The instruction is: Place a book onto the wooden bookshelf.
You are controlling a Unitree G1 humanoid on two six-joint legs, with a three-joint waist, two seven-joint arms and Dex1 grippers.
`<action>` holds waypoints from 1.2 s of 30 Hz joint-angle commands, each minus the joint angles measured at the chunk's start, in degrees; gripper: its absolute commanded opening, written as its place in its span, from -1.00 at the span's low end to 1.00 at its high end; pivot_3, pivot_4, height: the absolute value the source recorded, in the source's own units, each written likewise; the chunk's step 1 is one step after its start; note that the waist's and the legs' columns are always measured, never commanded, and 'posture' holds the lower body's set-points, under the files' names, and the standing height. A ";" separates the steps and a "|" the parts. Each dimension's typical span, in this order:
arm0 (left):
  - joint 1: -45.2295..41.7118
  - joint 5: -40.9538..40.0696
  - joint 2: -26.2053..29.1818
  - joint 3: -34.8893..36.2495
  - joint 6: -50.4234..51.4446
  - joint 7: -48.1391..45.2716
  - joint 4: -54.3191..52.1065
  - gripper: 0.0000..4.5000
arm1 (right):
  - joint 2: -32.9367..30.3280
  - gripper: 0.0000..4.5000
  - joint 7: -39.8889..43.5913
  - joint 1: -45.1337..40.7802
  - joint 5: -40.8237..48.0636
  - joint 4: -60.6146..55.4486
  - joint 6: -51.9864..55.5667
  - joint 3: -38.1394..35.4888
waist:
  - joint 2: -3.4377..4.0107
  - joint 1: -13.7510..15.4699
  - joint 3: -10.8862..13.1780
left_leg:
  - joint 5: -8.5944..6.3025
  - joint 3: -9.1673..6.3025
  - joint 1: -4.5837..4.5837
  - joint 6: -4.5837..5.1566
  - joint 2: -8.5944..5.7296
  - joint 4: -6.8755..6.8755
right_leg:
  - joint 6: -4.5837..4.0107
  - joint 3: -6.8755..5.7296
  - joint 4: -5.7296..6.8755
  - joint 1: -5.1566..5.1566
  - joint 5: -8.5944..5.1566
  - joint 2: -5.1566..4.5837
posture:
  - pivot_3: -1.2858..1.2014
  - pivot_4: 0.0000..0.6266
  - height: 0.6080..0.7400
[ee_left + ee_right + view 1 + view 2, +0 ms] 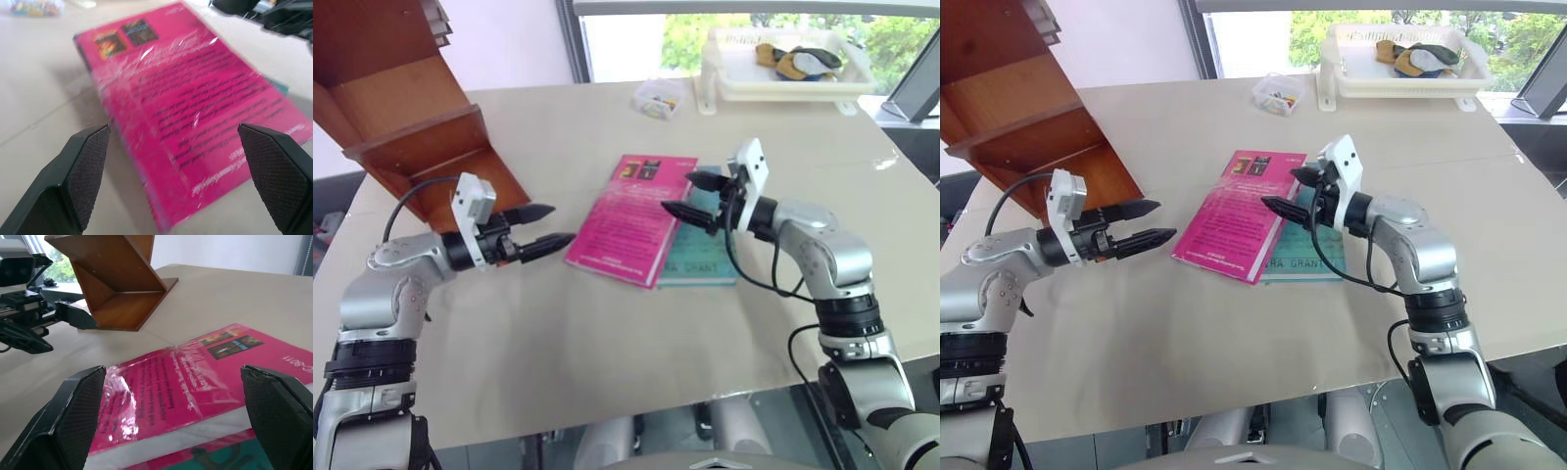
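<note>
Barely begun: book [634, 218] flat on table [607, 333], partly atop teal book [700, 257], ungrasped, flanked by left gripper [541, 227] and right gripper [693, 195], each with fingers apart and empty; lifting and carrying to shelf [401, 117] all left.

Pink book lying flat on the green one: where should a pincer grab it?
The pink book lies partly on the green book, its right long edge raised off the table. The open right pincer beside that edge could probably clamp it from the right.
</note>
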 commanded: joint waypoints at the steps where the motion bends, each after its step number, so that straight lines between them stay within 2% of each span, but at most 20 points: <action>1: -0.24 1.87 -0.79 -1.34 -2.04 -1.16 2.31 0.99 | -2.65 1.00 0.61 0.48 3.32 -7.85 0.71 -2.36 | 0.00 0.24 0.00 | 0.00 0.00 -0.01 0.00 0.01 -0.01 | 0.00 -0.01 0.00 0.00 0.00 0.02 | 0.03 -0.52 1.00; 7: -3.31 4.15 -5.56 -5.07 -4.06 -2.94 9.53 0.99 | -5.71 1.00 1.79 3.78 9.80 -19.74 4.21 -1.70 | -0.02 0.56 -0.02 | 0.00 -0.08 -0.03 0.00 0.02 -0.01 | -0.01 -0.09 -0.03 0.02 -0.01 0.06 | 0.03 -0.52 1.00; 12: -5.79 5.22 -7.85 -6.13 -5.43 -4.11 13.74 0.99 | -7.21 1.00 0.66 4.43 8.46 -19.57 4.40 0.93 | -0.12 0.43 -0.08 | 0.00 -0.07 0.01 0.02 -0.03 0.14 | 0.00 -0.08 -0.03 0.10 0.00 0.06 | 0.03 -0.52 1.00; 17: -6.83 5.11 -8.29 -5.65 -5.50 -5.07 15.14 0.99 | -5.19 1.00 -0.60 4.15 5.21 -16.30 2.61 5.87 | -0.12 0.32 -0.08 | 0.00 -0.08 0.07 0.03 0.01 0.14 | -0.01 -0.07 0.04 0.10 -0.01 0.10 | 0.03 -0.52 1.00; 23: -5.85 2.45 -9.12 -5.80 -1.99 -6.96 11.16 0.99 | -5.37 1.00 0.34 3.70 1.77 -11.15 -0.36 8.50 | -0.13 0.48 -0.08 | 0.00 -0.10 -0.01 0.03 -0.01 0.14 | 0.00 -0.07 0.01 0.10 0.00 0.06 | 0.03 -0.52 1.00; 36: -2.88 -2.02 -8.92 -5.18 3.86 -9.40 2.63 0.99 | -9.04 1.00 3.38 3.38 1.15 -8.08 -3.03 5.29 | -0.13 0.45 -0.08 | 0.00 -0.13 -0.01 0.03 0.01 0.14 | -0.01 -0.10 -0.04 0.09 0.00 0.06 | 0.03 -0.52 1.00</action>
